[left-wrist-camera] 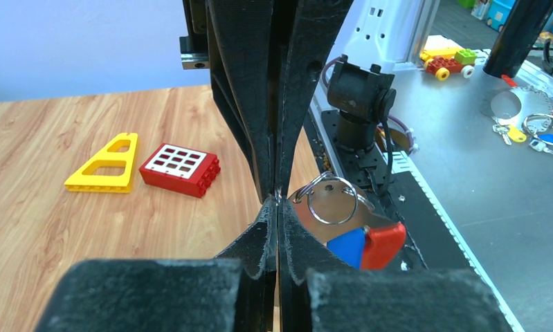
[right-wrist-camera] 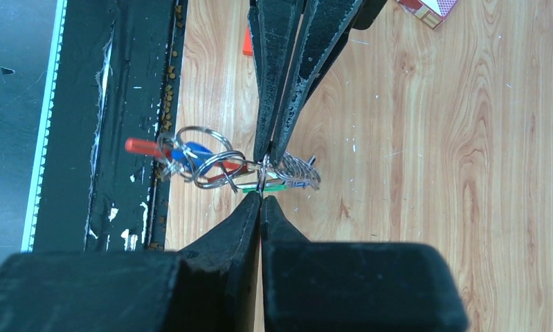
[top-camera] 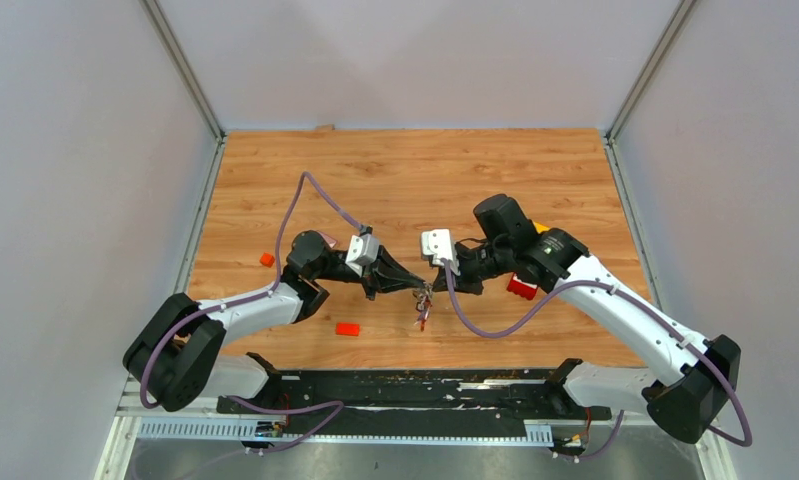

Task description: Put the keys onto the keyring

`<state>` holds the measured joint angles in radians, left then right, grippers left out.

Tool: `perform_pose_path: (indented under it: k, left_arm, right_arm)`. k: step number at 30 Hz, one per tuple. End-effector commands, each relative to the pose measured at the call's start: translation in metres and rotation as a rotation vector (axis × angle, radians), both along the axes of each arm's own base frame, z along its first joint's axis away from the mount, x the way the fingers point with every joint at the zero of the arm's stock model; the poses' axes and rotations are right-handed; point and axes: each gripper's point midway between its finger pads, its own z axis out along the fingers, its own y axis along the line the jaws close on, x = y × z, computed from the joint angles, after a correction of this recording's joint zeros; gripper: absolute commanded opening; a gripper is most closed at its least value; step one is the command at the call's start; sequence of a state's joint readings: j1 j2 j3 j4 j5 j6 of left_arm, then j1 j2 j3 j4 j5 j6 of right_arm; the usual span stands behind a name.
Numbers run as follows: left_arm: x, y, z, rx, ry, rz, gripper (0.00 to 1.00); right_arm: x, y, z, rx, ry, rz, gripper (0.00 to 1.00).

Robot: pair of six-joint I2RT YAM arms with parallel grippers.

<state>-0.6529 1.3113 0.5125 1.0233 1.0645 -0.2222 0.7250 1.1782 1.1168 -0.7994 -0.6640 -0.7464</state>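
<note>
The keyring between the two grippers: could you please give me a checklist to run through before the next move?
1. Left gripper shut on the keyring: ok.
2. Right gripper shut on it too, tip to tip with the left: ok.
3. Blue tag hanging at the ring: ok.
4. Green tag threaded on the ring: cannot tell.
5. Keyring lifted off the table: ok.
6. Red block apart from the grippers: ok.
</note>
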Motion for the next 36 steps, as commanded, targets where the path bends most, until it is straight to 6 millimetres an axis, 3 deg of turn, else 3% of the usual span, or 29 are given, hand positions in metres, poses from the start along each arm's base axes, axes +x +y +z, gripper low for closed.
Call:
perform_pose_path:
  k: [1,9,14,17,30,36]
  left_arm:
    - [-0.003,0.003,0.026,-0.074,-0.086,-0.001,0.0]
    - [-0.002,0.003,0.023,-0.069,-0.084,0.005,0.0]
    - [-0.002,0.003,0.019,-0.058,-0.087,0.005,0.0]
    - [-0.002,0.003,0.017,-0.054,-0.084,0.005,0.0]
    - [0.0,0.002,0.015,-0.047,-0.077,0.01,0.0]
    - [-0.001,0.002,0.015,-0.047,-0.076,0.008,0.0]
  right_arm:
    - [0.002,0.006,0.003,0.027,-0.006,0.017,0.02]
    - [-0.001,0.008,0.003,0.035,0.009,0.029,0.02]
    - [0.001,0.008,0.015,0.052,-0.015,0.024,0.17]
    - [0.0,0.009,0.023,0.066,-0.02,0.028,0.21]
    - [-0.002,0.017,0.028,0.087,0.018,0.046,0.21]
    - [0.002,0.018,0.021,0.077,0.024,0.032,0.15]
